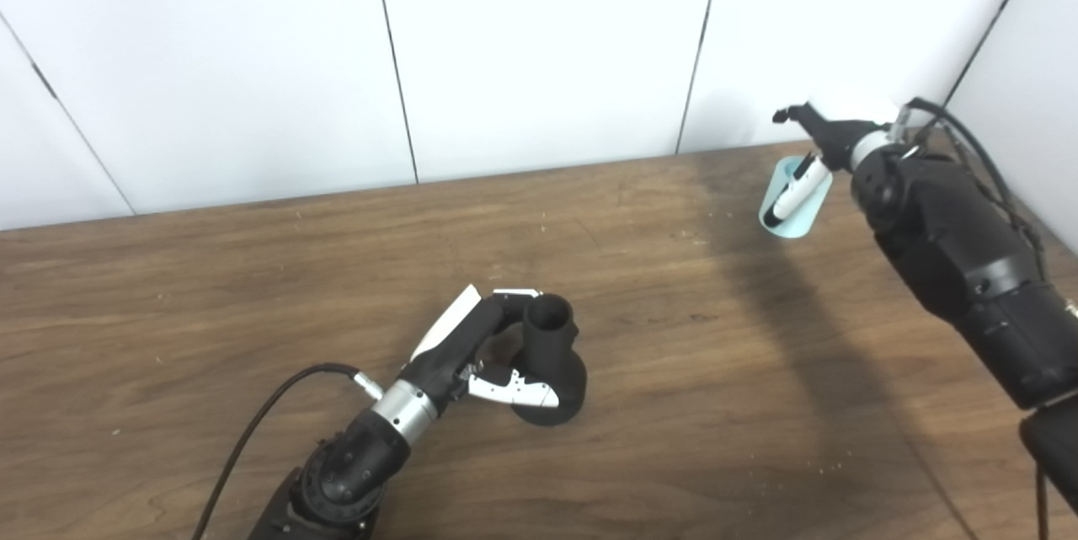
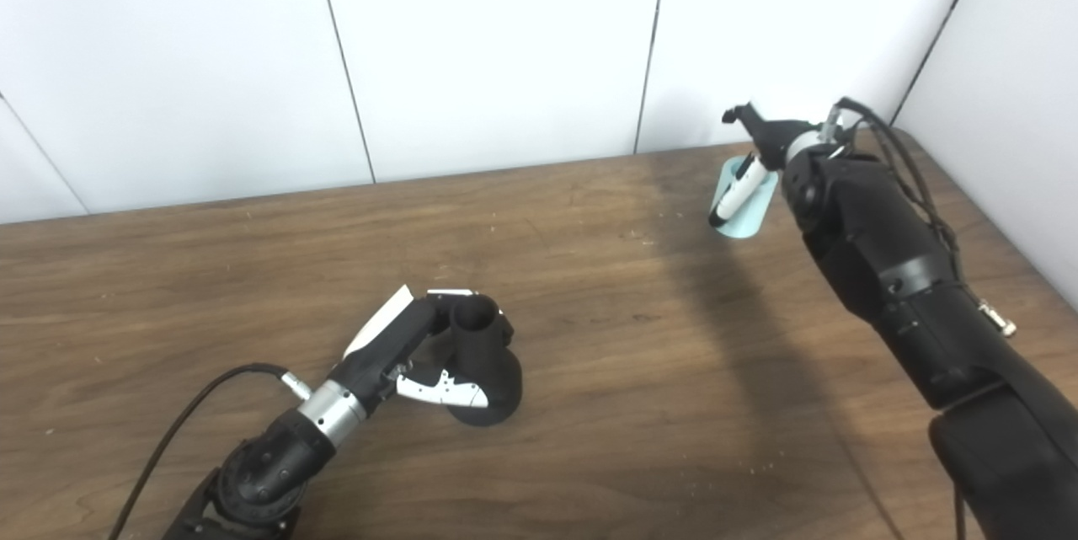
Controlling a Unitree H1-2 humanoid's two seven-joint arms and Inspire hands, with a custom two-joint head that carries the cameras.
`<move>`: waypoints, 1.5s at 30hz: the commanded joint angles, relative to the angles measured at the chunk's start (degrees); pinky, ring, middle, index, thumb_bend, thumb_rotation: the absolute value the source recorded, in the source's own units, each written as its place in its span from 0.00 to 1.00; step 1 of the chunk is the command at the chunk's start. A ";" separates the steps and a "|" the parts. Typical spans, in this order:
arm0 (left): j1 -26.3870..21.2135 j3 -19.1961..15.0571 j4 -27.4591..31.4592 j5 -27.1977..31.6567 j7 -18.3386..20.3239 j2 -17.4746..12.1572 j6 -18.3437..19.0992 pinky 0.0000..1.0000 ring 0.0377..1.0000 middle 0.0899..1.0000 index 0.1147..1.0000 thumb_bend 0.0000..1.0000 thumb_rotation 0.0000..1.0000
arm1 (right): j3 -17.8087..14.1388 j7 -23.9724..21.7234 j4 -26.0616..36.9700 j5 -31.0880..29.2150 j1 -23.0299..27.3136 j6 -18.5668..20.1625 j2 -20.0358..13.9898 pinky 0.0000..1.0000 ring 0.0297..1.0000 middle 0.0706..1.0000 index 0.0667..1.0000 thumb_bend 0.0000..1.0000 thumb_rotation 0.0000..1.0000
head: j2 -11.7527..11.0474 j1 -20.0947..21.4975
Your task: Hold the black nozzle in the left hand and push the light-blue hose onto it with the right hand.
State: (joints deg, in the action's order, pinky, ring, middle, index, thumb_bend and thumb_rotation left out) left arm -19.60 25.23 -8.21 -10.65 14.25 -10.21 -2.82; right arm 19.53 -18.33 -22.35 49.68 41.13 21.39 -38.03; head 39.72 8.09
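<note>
On the desk point(image 1: 253, 287), near centre: left hand point(image 1: 484, 346) fingers wrapped round upright black nozzle point(image 1: 552, 359) | far right corner: right hand point(image 1: 821, 152) fingers curled on light-blue hose point(image 1: 792, 207) | step: both held, well apart | next: carry hose across, align with nozzle mouth, push on

two head cameras look down, sharing one table point(image 1: 657, 405).

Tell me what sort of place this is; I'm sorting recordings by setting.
Probably a lab test bench: a bare wooden table boxed in by plain white wall panels, holding only the black nozzle and light-blue hose the robot hands grip.
</note>
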 commanded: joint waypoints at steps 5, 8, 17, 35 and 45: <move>2.84 1.33 -2.14 -3.41 3.15 -2.35 5.59 0.75 0.64 0.48 0.40 0.52 0.00 | 0.60 1.75 -0.71 2.67 4.23 -1.78 -2.28 0.56 0.73 0.78 0.74 0.99 0.20 | 0.27 0.04; 2.79 1.32 -1.97 -3.35 3.25 -2.38 5.80 0.75 0.64 0.48 0.40 0.52 0.00 | 1.07 0.33 0.28 3.18 4.13 -1.51 -2.27 0.33 0.44 0.55 0.65 0.94 0.09 | 0.48 -0.11; 2.79 1.08 -2.08 -2.65 3.60 -2.15 6.04 0.80 0.62 0.48 0.40 0.52 0.00 | 2.15 -2.43 1.26 4.65 4.91 -3.05 -3.28 0.10 0.18 0.36 0.45 0.53 0.06 | 0.52 -0.15; 3.25 0.43 -1.69 -2.02 4.35 -1.12 7.23 0.76 0.56 0.48 0.40 0.52 0.00 | -6.24 -8.52 19.89 -6.64 4.63 0.72 -0.04 0.27 0.33 0.38 0.49 0.52 0.00 | 1.09 -1.91; 3.53 -0.07 -1.33 -0.82 4.62 0.89 9.11 0.20 0.25 0.46 0.41 0.52 0.00 | -5.25 -16.57 43.87 -13.14 8.70 -4.46 2.95 0.20 0.27 0.38 0.49 0.52 0.00 | 1.21 -4.41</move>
State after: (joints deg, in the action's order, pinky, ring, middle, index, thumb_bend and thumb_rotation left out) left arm -19.24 23.33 -7.25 -10.10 15.57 -8.29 0.65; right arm 15.03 -34.85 18.66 37.87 45.96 18.75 -35.37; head 40.87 3.61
